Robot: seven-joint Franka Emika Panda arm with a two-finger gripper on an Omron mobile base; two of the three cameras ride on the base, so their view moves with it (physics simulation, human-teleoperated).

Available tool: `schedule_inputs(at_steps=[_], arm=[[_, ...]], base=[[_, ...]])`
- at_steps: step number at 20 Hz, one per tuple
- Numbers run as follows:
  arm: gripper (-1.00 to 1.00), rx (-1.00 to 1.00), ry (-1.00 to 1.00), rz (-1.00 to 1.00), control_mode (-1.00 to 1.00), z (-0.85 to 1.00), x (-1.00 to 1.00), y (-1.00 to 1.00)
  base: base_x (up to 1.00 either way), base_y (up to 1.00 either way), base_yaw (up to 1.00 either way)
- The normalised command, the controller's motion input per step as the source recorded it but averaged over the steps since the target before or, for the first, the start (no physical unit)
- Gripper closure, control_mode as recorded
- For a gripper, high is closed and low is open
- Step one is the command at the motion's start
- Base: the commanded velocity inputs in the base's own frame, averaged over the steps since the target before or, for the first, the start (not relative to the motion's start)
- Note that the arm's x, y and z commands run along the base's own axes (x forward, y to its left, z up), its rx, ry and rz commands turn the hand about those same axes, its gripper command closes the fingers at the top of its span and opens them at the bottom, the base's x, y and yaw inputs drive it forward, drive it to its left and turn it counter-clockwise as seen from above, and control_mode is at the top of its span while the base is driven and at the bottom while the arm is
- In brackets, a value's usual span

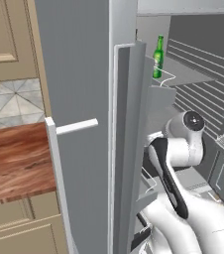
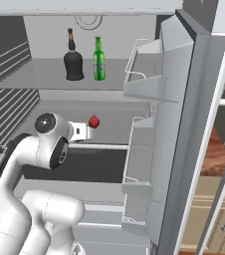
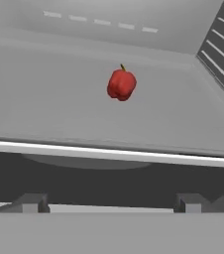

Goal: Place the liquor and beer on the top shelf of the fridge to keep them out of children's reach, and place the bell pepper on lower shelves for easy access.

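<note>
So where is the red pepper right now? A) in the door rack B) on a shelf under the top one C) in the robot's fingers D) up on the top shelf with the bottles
B: the pepper lies alone on a lower shelf, under the top shelf where the liquor and beer stand.

Inside the open fridge [image 2: 15, 64], the bell pepper [image 3: 121, 84] is the 1 obstacle on its lower shelf [image 3: 44, 99]: bare grey floor lies open on both sides of the pepper, behind it to the rear wall, and in front to the white front rim. Above the pepper, the top shelf [image 2: 45, 79] caps the headroom. Door bins [image 2: 144, 74] crowd the space right of the pepper.
</note>
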Motion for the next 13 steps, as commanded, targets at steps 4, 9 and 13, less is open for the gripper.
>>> schedule_inputs(at_steps=[4, 9, 13], arm=[[-1.0, 0.0, -0.07, 0.02, -1.0, 0.36, -0.93, -0.01], [-1.0, 0.01, -0.06, 0.01, -1.0, 0.8, -0.7, 0.0], [-1.0, 0.03, -0.01, 0.0, -1.0, 0.93, -0.63, 0.0]], base=[[0.0, 0.0, 0.0], [0.0, 0.0, 0.0], [0.0, 0.0, 0.0]])
